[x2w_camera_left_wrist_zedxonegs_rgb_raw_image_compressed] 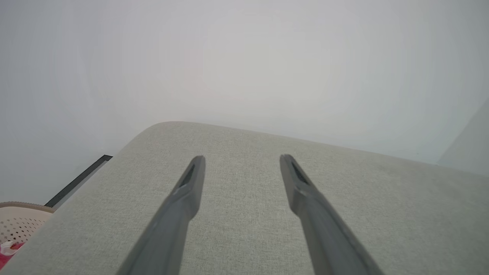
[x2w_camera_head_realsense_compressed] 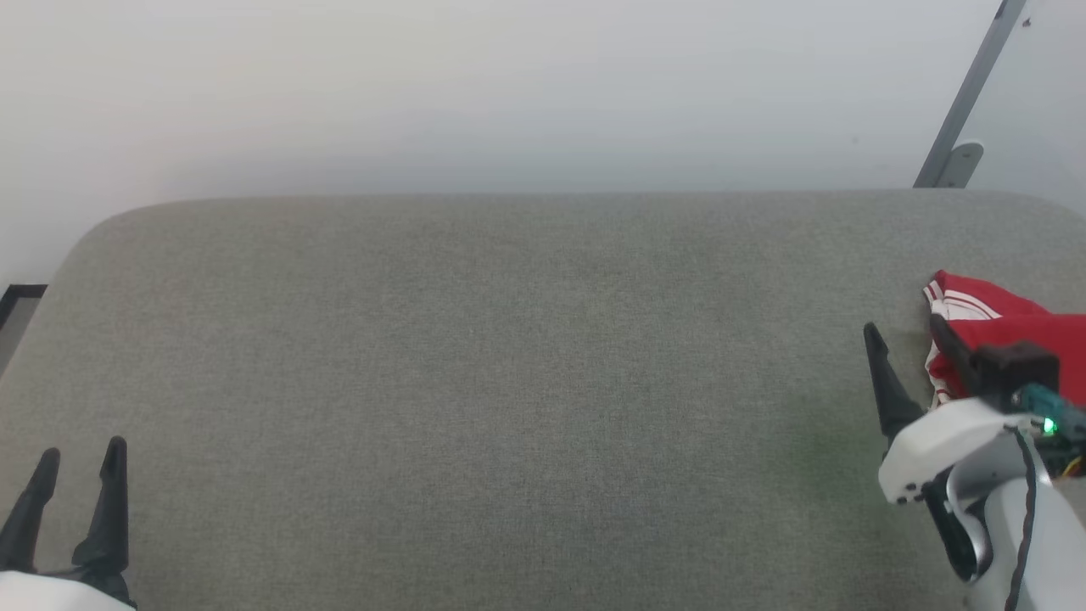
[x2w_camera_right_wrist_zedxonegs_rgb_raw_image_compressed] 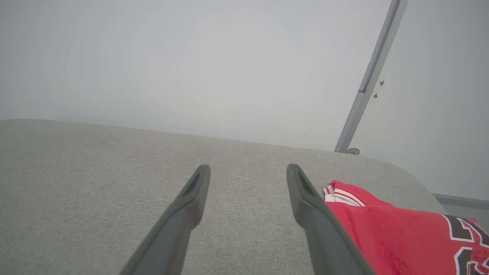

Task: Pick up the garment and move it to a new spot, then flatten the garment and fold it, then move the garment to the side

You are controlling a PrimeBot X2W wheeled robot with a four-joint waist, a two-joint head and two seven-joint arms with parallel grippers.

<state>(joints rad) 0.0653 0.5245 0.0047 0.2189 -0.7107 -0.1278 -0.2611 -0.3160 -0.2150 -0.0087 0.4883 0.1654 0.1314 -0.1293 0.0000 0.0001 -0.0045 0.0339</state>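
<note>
The garment (x2w_camera_head_realsense_compressed: 1014, 322) is a red shirt with white, red-striped trim, lying folded over at the far right edge of the grey fabric surface (x2w_camera_head_realsense_compressed: 509, 356). In the right wrist view the garment (x2w_camera_right_wrist_zedxonegs_rgb_raw_image_compressed: 397, 233) shows dark white-outlined letters at its right end. My right gripper (x2w_camera_head_realsense_compressed: 904, 327) is open just left of it. One finger crosses the garment's left edge, and whether it touches I cannot tell. Bare grey fabric lies between the fingers of the right gripper (x2w_camera_right_wrist_zedxonegs_rgb_raw_image_compressed: 248, 168). My left gripper (x2w_camera_head_realsense_compressed: 83, 450) is open at the lower left, far from the garment. In its own view the left gripper (x2w_camera_left_wrist_zedxonegs_rgb_raw_image_compressed: 242, 158) holds nothing.
A pale wall rises behind the surface. A grey metal pole (x2w_camera_head_realsense_compressed: 967, 93) leans at the back right, also seen as the pole (x2w_camera_right_wrist_zedxonegs_rgb_raw_image_compressed: 370, 76) from the right wrist. A beige perforated basket (x2w_camera_left_wrist_zedxonegs_rgb_raw_image_compressed: 19, 221) holding something red sits below the surface's left edge.
</note>
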